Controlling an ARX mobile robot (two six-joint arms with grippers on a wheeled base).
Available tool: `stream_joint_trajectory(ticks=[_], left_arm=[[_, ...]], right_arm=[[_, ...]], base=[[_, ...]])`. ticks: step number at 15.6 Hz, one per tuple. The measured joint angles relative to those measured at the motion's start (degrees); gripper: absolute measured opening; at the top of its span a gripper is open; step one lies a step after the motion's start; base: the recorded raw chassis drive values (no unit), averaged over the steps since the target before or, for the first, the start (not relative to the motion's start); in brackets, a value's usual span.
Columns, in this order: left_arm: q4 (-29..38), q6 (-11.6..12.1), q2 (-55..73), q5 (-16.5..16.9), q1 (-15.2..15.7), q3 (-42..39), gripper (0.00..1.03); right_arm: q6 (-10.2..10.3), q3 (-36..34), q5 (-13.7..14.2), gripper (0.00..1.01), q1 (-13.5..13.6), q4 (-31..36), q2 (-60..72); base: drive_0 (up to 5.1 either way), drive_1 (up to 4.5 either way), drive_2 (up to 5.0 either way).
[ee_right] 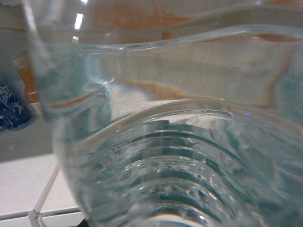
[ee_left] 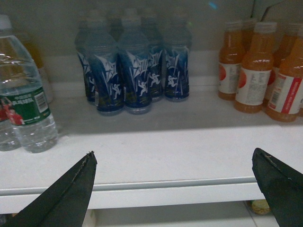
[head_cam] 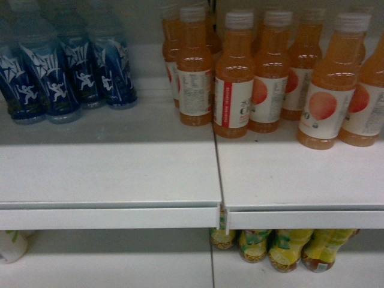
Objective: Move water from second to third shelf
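Right pincer's fingers aren't visible, so whether it grips can't be told; a clear ribbed water bottle [ee_right: 180, 156] fills its camera, pressed right up close. Left pincer [ee_left: 175, 189] hangs wide and empty before the shelf [ee_left: 156, 156]. Another water bottle [ee_left: 23, 104] stands far to its left. Best keep any carried bottle upright and set it on bare shelf. Blue bottles [ee_left: 135, 71] behind, orange bottles [ee_left: 258, 66] right could get bumped.

Right wrist view: ribbed water bottle [ee_right: 189, 156] fills the frame, blurred, cap and label cropped, gripper hidden. Left wrist view: green-labelled bottle [ee_left: 23, 99] cut by left edge. Head view: yellow bottles [head_cam: 282, 246] half-hidden under shelf lip [head_cam: 108, 217].
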Motion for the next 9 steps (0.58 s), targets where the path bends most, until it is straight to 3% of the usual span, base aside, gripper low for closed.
stream_joint_trajectory(ticks=[9], left_arm=[[0.0, 0.0, 0.0, 0.0, 0.0, 0.0, 0.98]], right_arm=[[0.0, 0.0, 0.0, 0.40, 0.0, 0.0, 0.0]], base=[[-5.0, 2.40, 2.4]])
